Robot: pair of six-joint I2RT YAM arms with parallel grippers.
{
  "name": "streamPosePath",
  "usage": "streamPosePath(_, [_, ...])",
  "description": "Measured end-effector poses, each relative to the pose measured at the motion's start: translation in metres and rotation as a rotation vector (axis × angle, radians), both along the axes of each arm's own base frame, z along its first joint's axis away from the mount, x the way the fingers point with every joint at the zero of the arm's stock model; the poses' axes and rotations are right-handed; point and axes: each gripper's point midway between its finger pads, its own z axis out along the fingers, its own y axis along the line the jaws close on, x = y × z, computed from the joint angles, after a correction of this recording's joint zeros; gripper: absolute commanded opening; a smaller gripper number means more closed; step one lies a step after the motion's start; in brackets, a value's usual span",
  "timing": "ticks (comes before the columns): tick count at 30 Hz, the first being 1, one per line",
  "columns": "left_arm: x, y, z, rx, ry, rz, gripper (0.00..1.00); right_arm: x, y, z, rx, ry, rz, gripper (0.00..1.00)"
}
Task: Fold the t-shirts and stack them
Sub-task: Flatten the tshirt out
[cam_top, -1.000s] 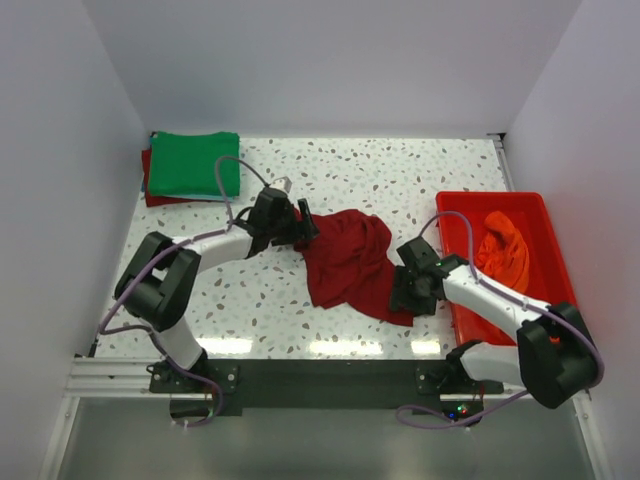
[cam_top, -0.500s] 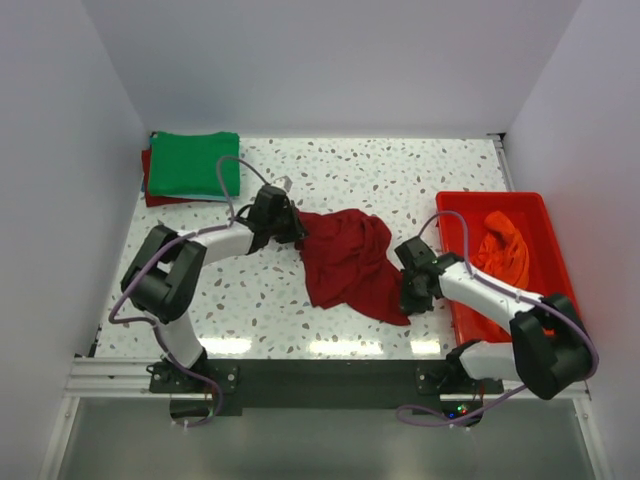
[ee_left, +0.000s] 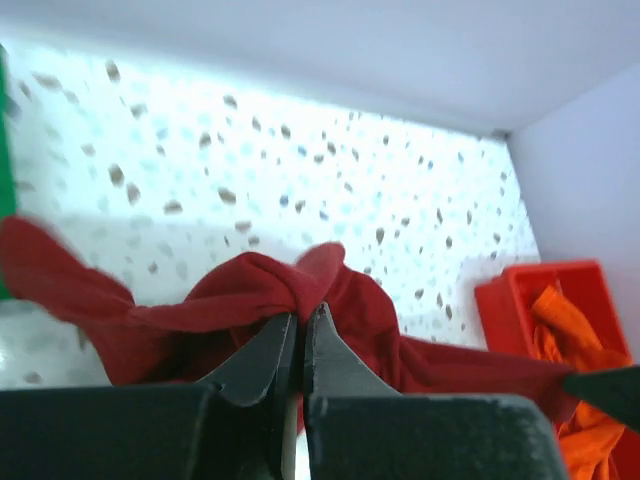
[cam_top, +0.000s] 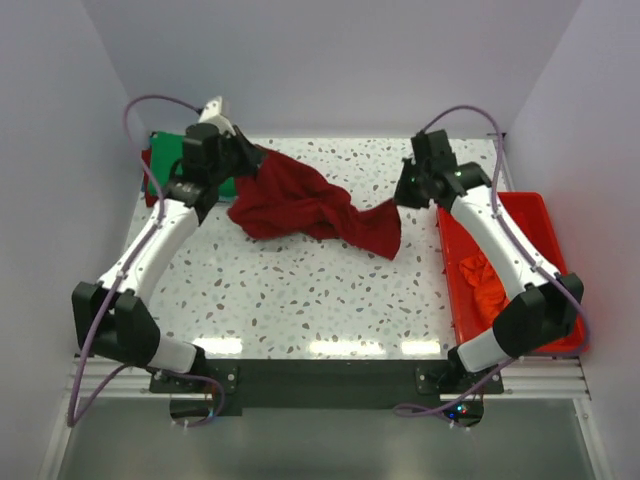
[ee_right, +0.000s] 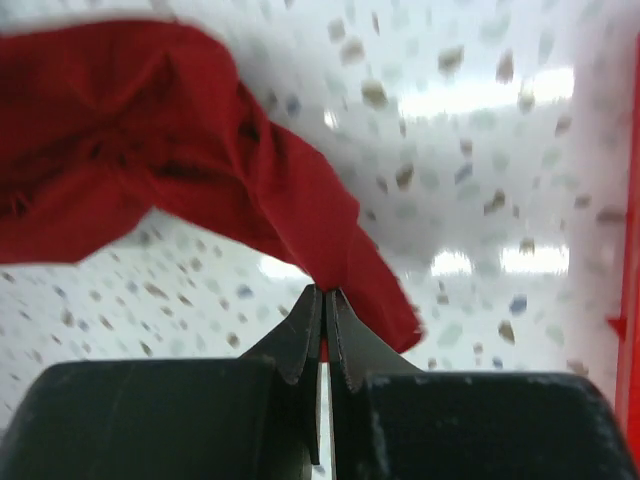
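A speckled white table (cam_top: 300,290) fills the middle of the overhead view, with pale walls around it. Both arms reach far out over it towards the back edge, the left arm (cam_top: 150,250) along the left side and the right arm (cam_top: 495,240) along the right.

A dark red shirt (cam_top: 300,205) is strung between them across the far half of the table. It is bunched and twisted, widest and most crumpled near the left end and narrowing to a thin corner at the right. Its middle sags; whether the lowest folds touch the table cannot be told.

A bright red tub (cam_top: 530,215) sits at the right edge of the table, under the right arm. A crumpled orange shirt (cam_top: 487,285) lies inside it.

A folded green shirt (cam_top: 158,160) lies flat in the far left corner, partly hidden by the left arm.

The left fingers (ee_left: 288,345) are closed tight on a gathered knot of the dark red shirt, the cloth bulging just past their tips. The right fingers (ee_right: 308,320) are likewise pinched shut on the shirt's narrow end, which rises from the tips and spreads away to the left in the wrist view.
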Motion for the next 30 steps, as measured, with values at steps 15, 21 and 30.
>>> streamPosePath(15, [-0.080, 0.108, 0.205, 0.119, -0.434, 0.285, 0.00, 0.027, -0.051, 0.208, -0.001, -0.484, -0.087, 0.00])
streamPosePath(21, [-0.119, 0.124, 0.241, 0.144, -0.547, 0.336, 0.00, -0.018, -0.082, 0.264, -0.031, -0.660, -0.157, 0.00])
streamPosePath(30, [-0.083, 0.101, 0.214, 0.151, -0.479, 0.227, 0.00, -0.065, -0.104, 0.285, -0.016, -0.763, -0.211, 0.00])
